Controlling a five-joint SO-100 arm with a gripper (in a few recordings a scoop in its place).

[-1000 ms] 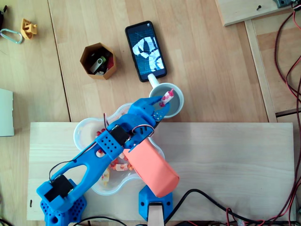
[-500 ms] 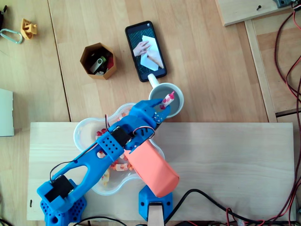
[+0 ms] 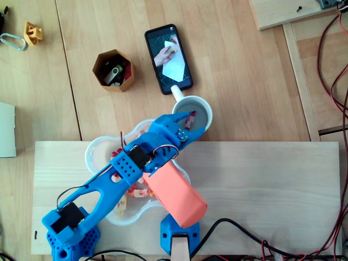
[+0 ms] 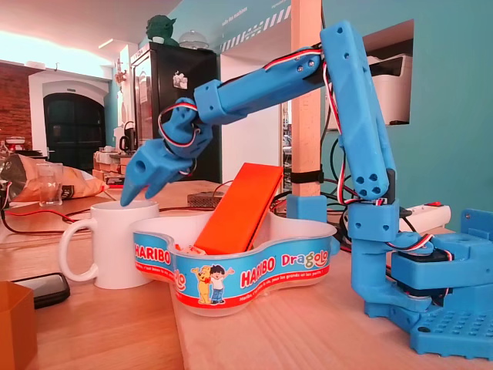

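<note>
One wooden tabletop (image 3: 244,81) carries a blue arm (image 3: 122,171) that reaches across a Haribo sweet tub (image 4: 254,270) to a white mug (image 4: 115,239), with a phone (image 3: 168,51) just beside the mug's handle. The pincer (image 3: 190,122) dips at the mug's rim. A pink-and-white sweet (image 3: 191,115) sits at its tip, inside the mug. The fingers do not pinch it but stand spread.

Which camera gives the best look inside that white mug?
The overhead view: it looks straight down into the white mug, with the pincer over its rim. The fixed view gives its outer wall and handle from the side.
</note>
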